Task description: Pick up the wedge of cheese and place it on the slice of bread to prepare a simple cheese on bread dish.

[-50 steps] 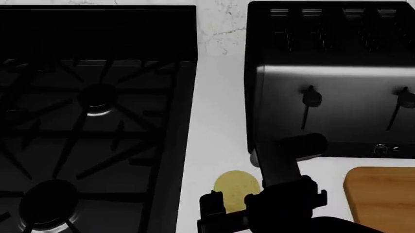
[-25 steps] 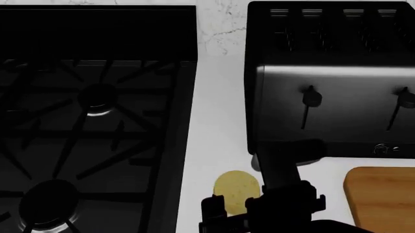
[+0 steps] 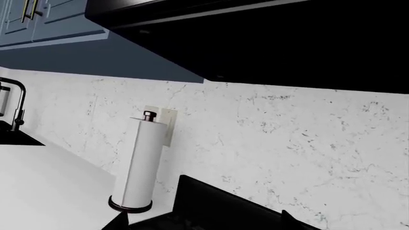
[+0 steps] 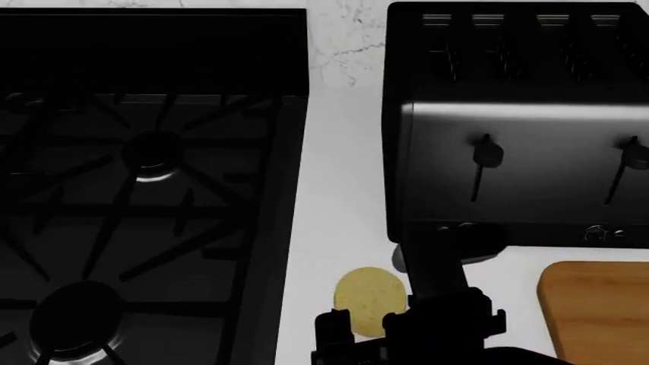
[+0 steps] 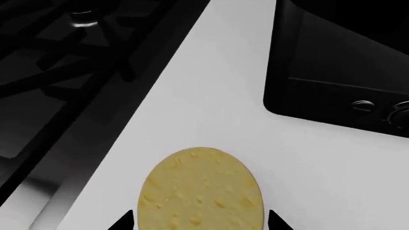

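The wedge of cheese [image 4: 369, 298] is a pale yellow rounded disc lying flat on the white counter between the stove and the toaster. It fills the lower part of the right wrist view [image 5: 201, 189]. My right gripper [image 4: 367, 328] is open, just on the near side of the cheese. Its two dark fingertips [image 5: 124, 223] stand on either side of the cheese's near part and are not closed on it. The slice of bread is out of view. My left gripper [image 3: 201, 225] is not in the head view; only its two tips show, set wide apart and holding nothing.
A black gas stove [image 4: 142, 190] takes up the left side. A black toaster [image 4: 517, 129] stands at the back right, close behind the cheese. A tan wooden cutting board [image 4: 598, 312] lies at the right edge. The left wrist view shows a paper towel roll [image 3: 141, 163], a marble backsplash and a faucet [image 3: 16, 103].
My right gripper has shifted slightly toward the near edge and lower, its arm now overlapping the toaster's base. The cheese has not moved.
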You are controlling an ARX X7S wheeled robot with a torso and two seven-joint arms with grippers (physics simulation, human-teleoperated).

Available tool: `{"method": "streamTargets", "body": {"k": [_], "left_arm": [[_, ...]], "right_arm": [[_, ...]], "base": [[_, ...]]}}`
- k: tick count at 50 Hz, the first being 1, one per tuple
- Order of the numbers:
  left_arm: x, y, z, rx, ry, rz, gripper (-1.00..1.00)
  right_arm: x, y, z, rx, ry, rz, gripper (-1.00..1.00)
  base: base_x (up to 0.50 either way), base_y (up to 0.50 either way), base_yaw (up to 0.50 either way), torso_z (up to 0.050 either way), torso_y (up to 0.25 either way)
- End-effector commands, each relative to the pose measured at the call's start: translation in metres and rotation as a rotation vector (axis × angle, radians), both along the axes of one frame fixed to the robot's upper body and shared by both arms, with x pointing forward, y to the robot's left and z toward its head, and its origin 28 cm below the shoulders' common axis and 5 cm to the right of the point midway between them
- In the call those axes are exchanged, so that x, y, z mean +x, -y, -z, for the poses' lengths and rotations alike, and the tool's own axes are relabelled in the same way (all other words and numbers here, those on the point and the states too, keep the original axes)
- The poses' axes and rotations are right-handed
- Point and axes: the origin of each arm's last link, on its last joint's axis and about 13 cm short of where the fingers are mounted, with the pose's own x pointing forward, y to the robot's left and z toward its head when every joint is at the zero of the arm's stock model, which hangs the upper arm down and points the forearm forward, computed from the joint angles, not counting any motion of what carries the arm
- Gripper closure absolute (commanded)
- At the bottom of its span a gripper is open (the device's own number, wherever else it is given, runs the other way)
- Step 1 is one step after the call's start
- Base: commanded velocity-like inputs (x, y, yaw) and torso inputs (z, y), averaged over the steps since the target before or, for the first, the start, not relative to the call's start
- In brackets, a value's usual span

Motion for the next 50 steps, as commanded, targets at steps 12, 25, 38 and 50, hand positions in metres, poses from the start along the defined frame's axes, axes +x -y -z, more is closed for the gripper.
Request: {"method": "streamTargets", "body": {"k": [12,25,38,50], "left_arm": [[0.0,-0.001,-0.001,-0.007,0.004,0.004,-1.0],[-0.001,-0.001,0.0,-0.009,0.004,0.004,-1.0],[-0.001,-0.001,0.0,-0.009,0.004,0.005,-1.0],[0.0,-0.001,0.0,-0.007,0.001,0.006,-1.0]], "right_arm": [[0.002,-0.003,0.007,0.001,-0.017,-0.011,-1.0],[-0.002,-0.003,0.004,0.003,0.008,-0.016,1.0],[-0.018,0.001,-0.034,-0.011,0.139,0.016,1.0],[-0.052,0.019,-0.095,-0.042,0.323,0.108,1.0]], "base": [[0.0,0.0,0.0,0.0,0.0],[0.0,0.0,0.0,0.0,0.0],[0.0,0.0,0.0,0.0,0.0],[0.0,0.0,0.0,0.0,0.0]]}}
